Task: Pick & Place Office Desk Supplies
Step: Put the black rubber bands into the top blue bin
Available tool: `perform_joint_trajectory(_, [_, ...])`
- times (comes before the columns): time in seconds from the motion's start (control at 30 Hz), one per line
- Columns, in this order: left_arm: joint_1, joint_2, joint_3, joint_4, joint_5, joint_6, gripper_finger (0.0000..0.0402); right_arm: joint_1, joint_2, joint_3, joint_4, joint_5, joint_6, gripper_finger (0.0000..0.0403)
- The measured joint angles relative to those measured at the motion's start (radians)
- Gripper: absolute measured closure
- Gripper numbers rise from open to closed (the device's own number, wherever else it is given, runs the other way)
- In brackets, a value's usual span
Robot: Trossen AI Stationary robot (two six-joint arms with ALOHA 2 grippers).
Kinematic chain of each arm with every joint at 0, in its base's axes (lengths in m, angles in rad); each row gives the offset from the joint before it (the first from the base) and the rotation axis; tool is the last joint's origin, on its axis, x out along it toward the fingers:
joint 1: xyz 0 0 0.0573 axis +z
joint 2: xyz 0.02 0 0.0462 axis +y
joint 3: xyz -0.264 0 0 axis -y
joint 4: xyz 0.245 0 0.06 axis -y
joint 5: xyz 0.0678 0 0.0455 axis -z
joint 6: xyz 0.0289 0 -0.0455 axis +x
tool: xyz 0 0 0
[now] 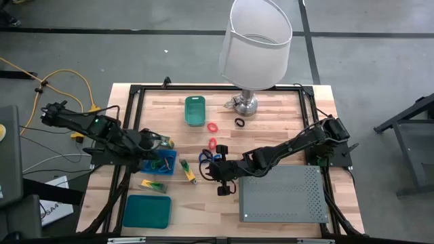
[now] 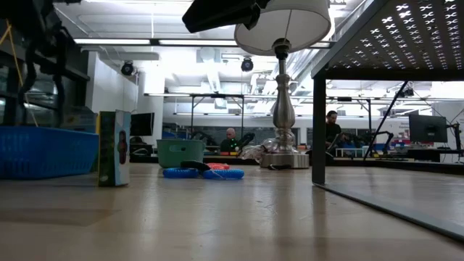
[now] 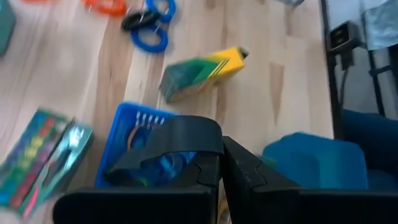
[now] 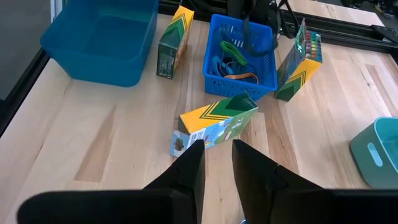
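Left gripper (image 1: 157, 144) hovers over the blue basket (image 1: 160, 163) at the tabletop's (image 1: 271, 115) left side, fingers pressed shut, a dark loop held between them. Basket already holds several loops: green, blue and orange in the right wrist view. Beside it stands a crayon box (image 4: 297, 61); a second yellow-and-green box (image 1: 153, 184) lies just in front of the basket, near the teal tray (image 1: 146, 211).

Centre: a third box (image 4: 214, 123) stands on its narrow edge on the wood, directly ahead of the right gripper (image 4: 216, 163). Fingers stand narrowly apart and empty, not around the box. Judged step: left gripper placing its held loop in the basket. Next move calls for lining the fingers across the box's narrow side, lowering, then closing.

Still loose nearby: blue rings (image 1: 205, 157) and a black loop touching, a red loop (image 1: 212, 143) just behind, another red loop (image 1: 213, 127) and a black ring (image 1: 239, 122) near the lamp (image 1: 254, 47). Green bin (image 1: 194, 110) sits at the back.

Right: grey perforated box (image 1: 281, 194) under the right arm. The left gripper over the basket is at the drop spot.
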Motion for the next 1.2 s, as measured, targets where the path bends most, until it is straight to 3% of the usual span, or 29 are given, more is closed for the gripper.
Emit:
perform_joint_trajectory(0.33, [-0.041, 0.041, -0.070, -0.041, 0.005, -0.086, 0.0401, 0.000, 0.000, 0.000, 0.004, 0.000, 0.000, 0.0334])
perform_joint_trajectory(0.63, [-0.112, 0.100, -0.179, 0.083, -0.009, -0.150, 0.0401, 0.000, 0.000, 0.000, 0.004, 0.000, 0.000, 0.0334])
perform_joint_trajectory(1.2, [-0.115, 0.259, -0.200, 0.148, -0.066, -0.157, 0.0399, 0.000, 0.000, 0.000, 0.004, 0.000, 0.000, 0.0334])
